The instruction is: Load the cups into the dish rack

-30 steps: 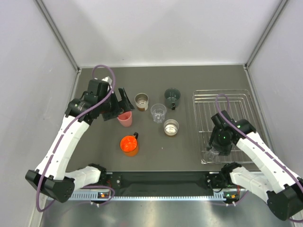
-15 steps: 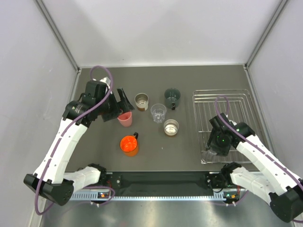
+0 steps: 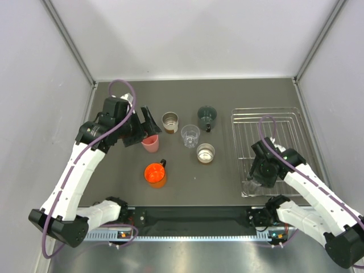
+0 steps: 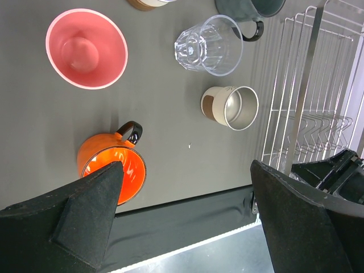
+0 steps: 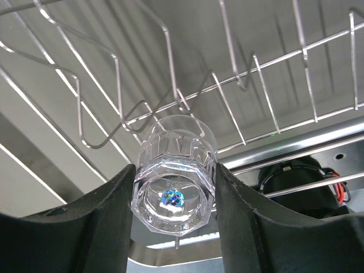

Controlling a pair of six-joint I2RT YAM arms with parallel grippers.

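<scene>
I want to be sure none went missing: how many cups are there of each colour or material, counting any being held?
orange cup: 1
pink cup: 1
dark green cup: 1
steel cup: 2
clear cup: 2, one of them held over the dish rack
Total: 7

Clear cup (image 5: 173, 182) at rack (image 3: 278, 128) corner.

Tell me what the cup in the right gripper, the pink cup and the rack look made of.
The clear cup: transparent, glossy, faceted walls; plastic or glass, cannot tell which.
The pink cup: opaque and smooth with a soft sheen and a paler rim; likely plastic.
The dish rack: thin bright silver wires with highlights; metal, probably steel or chrome-plated.
</scene>
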